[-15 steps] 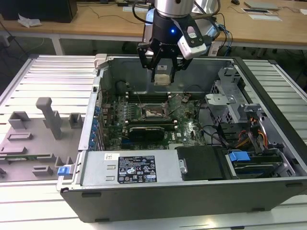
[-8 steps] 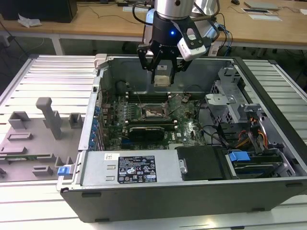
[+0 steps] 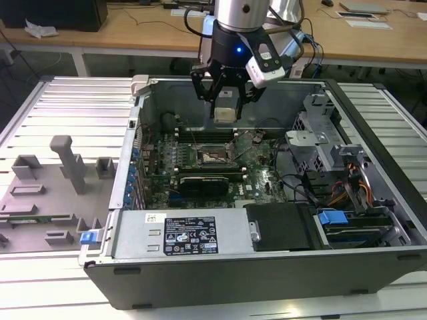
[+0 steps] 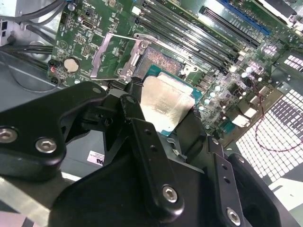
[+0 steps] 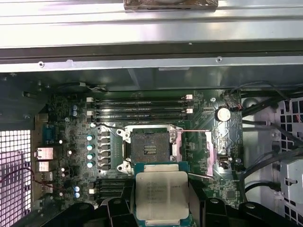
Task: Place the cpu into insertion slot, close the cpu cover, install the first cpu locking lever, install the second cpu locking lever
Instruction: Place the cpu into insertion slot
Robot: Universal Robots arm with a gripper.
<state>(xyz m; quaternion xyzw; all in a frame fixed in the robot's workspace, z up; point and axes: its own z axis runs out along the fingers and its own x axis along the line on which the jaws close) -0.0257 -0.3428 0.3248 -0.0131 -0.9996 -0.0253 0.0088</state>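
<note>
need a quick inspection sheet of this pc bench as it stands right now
surface: slatted metal table carrying an open computer case.
job's things: cpu held above the motherboard, not seated; insertion slot empty; cpu cover swung open beside it.
clutter: grey fixture blocks on the exterior view's left.
grippers: gripper shut on the cpu.
cables: black leads inside the case; arm cables.
surroundings: wooden desks behind.
</note>
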